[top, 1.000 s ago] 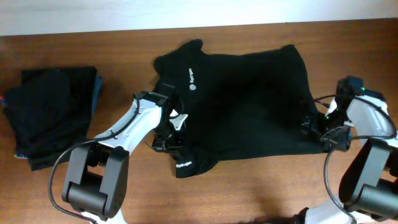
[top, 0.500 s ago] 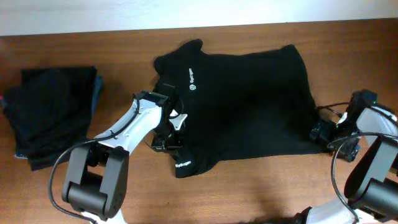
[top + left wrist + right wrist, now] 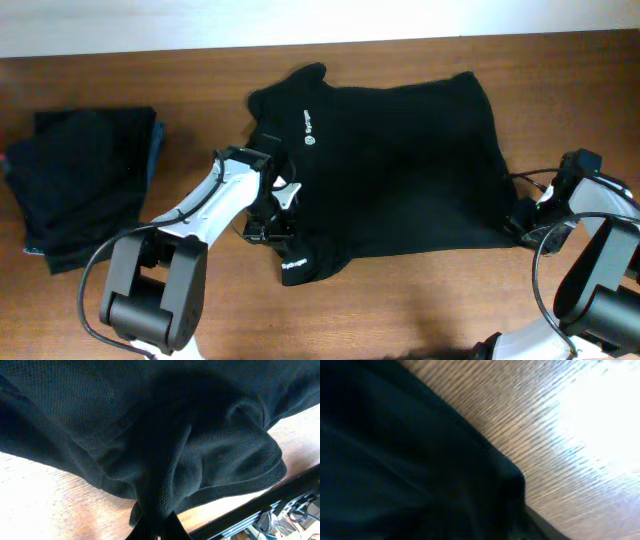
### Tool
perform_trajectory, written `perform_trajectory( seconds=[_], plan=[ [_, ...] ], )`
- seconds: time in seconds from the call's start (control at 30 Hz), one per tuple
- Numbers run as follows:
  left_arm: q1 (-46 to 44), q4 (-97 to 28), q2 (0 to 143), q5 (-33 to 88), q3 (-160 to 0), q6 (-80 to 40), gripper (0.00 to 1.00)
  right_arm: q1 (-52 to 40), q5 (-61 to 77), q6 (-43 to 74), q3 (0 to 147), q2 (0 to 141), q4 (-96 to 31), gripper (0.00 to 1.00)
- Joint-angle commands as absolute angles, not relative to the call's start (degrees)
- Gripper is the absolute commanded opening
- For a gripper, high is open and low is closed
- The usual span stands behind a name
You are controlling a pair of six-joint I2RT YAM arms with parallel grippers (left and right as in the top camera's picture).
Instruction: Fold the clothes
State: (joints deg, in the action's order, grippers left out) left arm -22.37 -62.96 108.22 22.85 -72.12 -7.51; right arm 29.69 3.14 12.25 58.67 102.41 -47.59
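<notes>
Black shirt [image 3: 400, 170] lies spread on table [image 3: 430, 310], centre, nearer the far edge; white logo [image 3: 308, 126] near its left side. Left gripper [image 3: 268, 228] at shirt's lower-left corner, fingers pressed together, pinching a ridge of fabric; wrist view shows cloth bunched and drawn in between them. Right gripper [image 3: 524, 222] at shirt's lower-right corner, near table's right edge. Its wrist view is blurred, only dark cloth and wood grain: cannot tell whether spread or pinching. Folded dark stack [image 3: 85, 185], teal edge showing, by table's left edge, well apart from shirt.
</notes>
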Motion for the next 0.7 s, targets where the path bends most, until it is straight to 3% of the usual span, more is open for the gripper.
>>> perform_trajectory(
  seconds=[0.0, 0.1, 0.67],
  plan=[
    [-22.22, -62.92, 106.89, 22.48, -72.93, -6.57, 0.04, 29.65, 3.44, 12.75, 58.35, 102.61, -47.53, 0.21],
    [-22.2, -63.07, 106.83, 22.46, -72.93, -6.48, 0.03, 29.65, 3.46, 12.75, 58.35, 102.59, -47.7, 0.04],
    [-12.75, -61.06, 98.19, 19.05, -76.12, -5.06, 0.02, 29.65, 6.55, 12.51, 69.01, 101.08, -61.95, 0.04]
  ],
)
